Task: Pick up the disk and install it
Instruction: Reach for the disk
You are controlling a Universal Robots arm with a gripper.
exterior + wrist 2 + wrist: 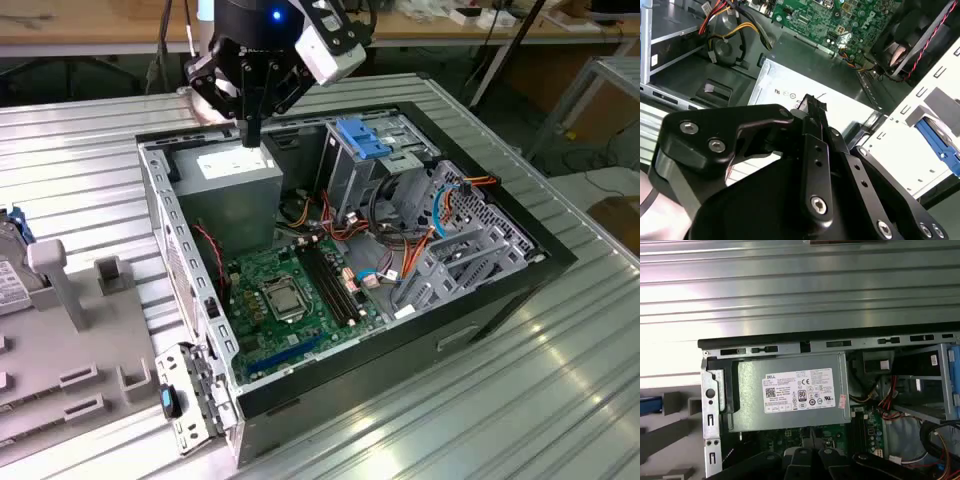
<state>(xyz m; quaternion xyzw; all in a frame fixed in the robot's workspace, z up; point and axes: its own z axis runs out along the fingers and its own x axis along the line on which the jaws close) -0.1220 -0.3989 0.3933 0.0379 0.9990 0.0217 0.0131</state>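
Tool (252,135) of black jointed metal, fingers pressed together on nothing, hanging just above the grey sheet-metal power-supply box (235,175) with its white sticker, in a far corner of the open black computer case (545,255). Disk (6,280), flat silver-grey with a pale label and blue plastic rail, standing in a grey moulded fixture (90,340) at the worktop's edge on the exterior view's left, well apart from the tool. Worktop (480,400) of ribbed bright aluminium carrying case and fixture, the case holding a green motherboard (290,290) and a blue ribbed latch (362,138); wooden benches and cables behind.
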